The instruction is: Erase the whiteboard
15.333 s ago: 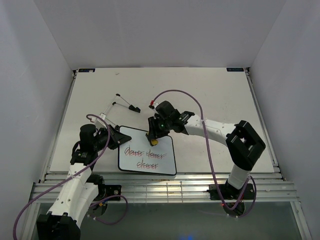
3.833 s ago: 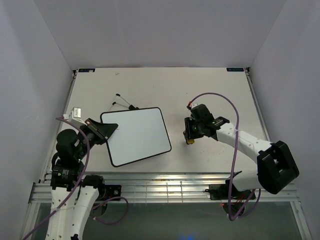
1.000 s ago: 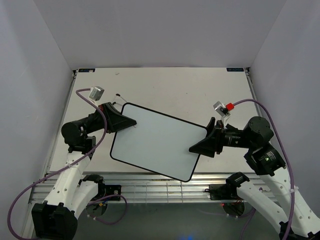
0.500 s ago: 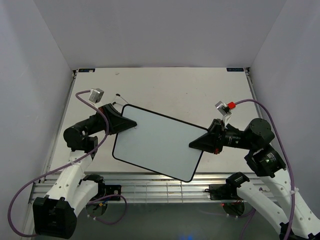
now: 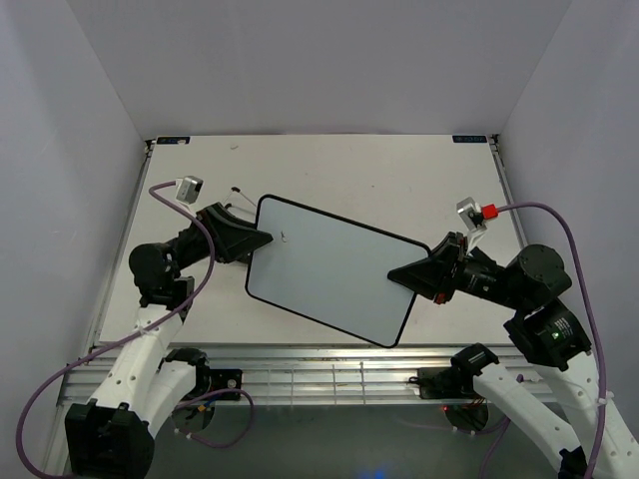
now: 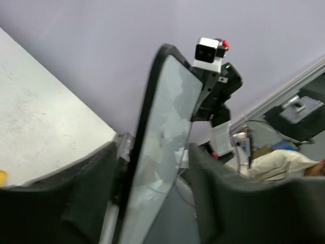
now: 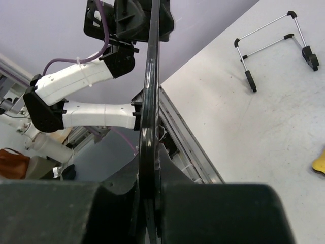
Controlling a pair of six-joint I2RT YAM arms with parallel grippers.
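Note:
The whiteboard [image 5: 329,279] hangs tilted above the table, its face plain white inside a thin black rim. My right gripper [image 5: 404,276] is shut on its right edge; in the right wrist view the rim [image 7: 151,101] runs edge-on straight up from between the pressed fingers of that gripper [image 7: 151,162]. My left gripper [image 5: 262,242] sits at the board's left edge with its jaws open. In the left wrist view the board [image 6: 162,142] stands between the two fingers of the left gripper [image 6: 155,152], close to the left finger [image 6: 86,193] and with a gap to the right one.
A small wire stand [image 7: 274,46] lies on the table behind the board, and its end shows past the left gripper [image 5: 240,195]. A yellow eraser [image 7: 320,161] rests on the table at the right wrist view's edge. White walls enclose the table on three sides.
My right gripper has shut on the board's right edge. My left gripper has opened its jaws. The board has shifted to the right and slightly back.

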